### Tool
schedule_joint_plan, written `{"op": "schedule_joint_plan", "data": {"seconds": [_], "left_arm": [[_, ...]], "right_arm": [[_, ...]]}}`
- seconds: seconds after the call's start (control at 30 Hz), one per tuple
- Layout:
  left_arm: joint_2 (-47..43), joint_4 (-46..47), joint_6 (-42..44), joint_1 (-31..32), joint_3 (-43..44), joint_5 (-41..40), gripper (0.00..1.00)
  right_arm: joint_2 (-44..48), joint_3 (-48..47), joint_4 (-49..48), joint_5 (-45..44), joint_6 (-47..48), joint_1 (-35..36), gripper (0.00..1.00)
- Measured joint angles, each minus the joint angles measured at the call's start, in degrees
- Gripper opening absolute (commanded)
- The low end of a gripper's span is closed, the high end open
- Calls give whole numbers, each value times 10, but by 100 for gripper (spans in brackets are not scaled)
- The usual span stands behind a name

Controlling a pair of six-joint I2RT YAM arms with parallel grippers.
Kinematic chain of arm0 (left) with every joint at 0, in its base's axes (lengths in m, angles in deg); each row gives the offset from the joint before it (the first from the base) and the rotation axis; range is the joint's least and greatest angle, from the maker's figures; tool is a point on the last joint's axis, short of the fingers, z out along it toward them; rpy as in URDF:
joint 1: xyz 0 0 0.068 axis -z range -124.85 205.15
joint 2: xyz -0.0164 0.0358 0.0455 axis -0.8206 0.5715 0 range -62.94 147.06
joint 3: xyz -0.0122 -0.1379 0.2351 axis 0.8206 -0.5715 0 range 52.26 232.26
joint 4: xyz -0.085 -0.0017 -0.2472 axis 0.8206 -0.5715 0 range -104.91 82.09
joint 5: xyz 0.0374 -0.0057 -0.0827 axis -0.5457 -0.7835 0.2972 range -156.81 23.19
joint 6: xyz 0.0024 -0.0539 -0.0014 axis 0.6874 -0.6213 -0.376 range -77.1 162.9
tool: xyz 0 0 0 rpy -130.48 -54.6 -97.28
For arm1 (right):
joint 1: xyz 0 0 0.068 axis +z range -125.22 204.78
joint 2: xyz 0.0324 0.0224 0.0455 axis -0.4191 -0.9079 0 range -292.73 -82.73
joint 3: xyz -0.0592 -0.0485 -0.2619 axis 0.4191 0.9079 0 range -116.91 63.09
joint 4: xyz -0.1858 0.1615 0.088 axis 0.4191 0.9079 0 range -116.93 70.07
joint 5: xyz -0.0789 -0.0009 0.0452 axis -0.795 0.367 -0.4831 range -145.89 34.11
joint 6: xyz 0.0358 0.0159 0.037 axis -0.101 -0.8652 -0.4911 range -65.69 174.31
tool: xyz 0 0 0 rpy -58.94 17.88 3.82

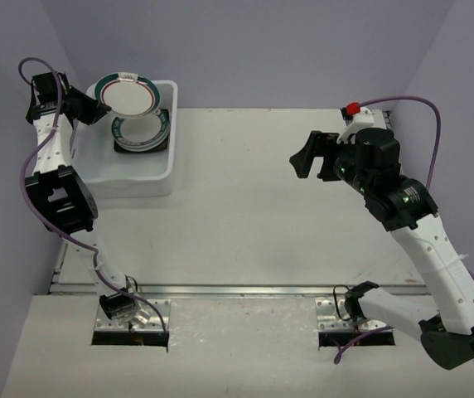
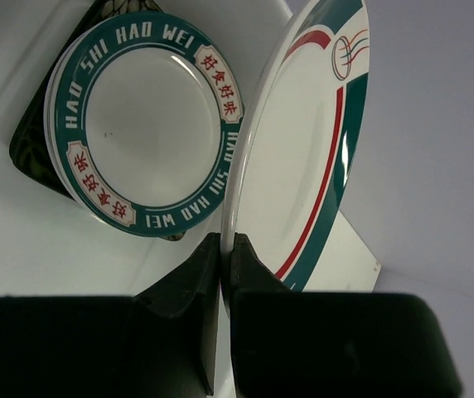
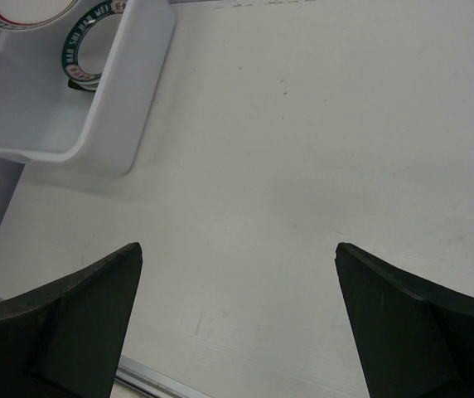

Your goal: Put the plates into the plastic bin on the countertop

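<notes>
left end effector point(image 2: 227, 245) — clamped on plate point(image 2: 303, 149) rim over bin point(image 1: 129, 178) | right end effector point(image 3: 237, 249) — wide apart above countertop point(image 3: 303, 124)

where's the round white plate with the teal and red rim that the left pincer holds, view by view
Top external: upper left, the round white teal-and-red-rimmed plate over the white translucent plastic bin.
Left wrist: centre right, edge-on in the left pincer.
Right wrist: top-left corner, cropped.
Shared landmark: the teal-lettered round plate lying in the bin.

plates point(image 1: 144, 133) in bin point(image 1: 126, 183), far left of countertop point(image 1: 253, 207)
</notes>
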Motion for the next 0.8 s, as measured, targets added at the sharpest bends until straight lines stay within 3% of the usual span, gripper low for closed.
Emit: {"op": "schedule_joint_plan", "data": {"seconds": [0.2,0.37,0.4,0.5,0.57,0.63,0.8], "left_arm": [[65,7,-7,-1,28,-3,13],[89,2,-11,0,31,-12,17],[91,0,-11,0,31,-13,23],[98,15,-12,0,31,-4,61],[103,19,-12,1,31,-1,75],[105,15,-6,2,31,-2,100],[106,-6,21,6,34,-23,100]], "right_arm": [[0,8,-1,-4,1,0,99],[0,9,-2,-7,1,0,99],[0,9,-2,-8,2,0,99],[-1,9,-6,-8,3,0,99],[-4,9,-11,-7,3,0,99],[-10,9,-15,-4,3,0,99],[-33,-1,-15,4,5,0,99]]}}
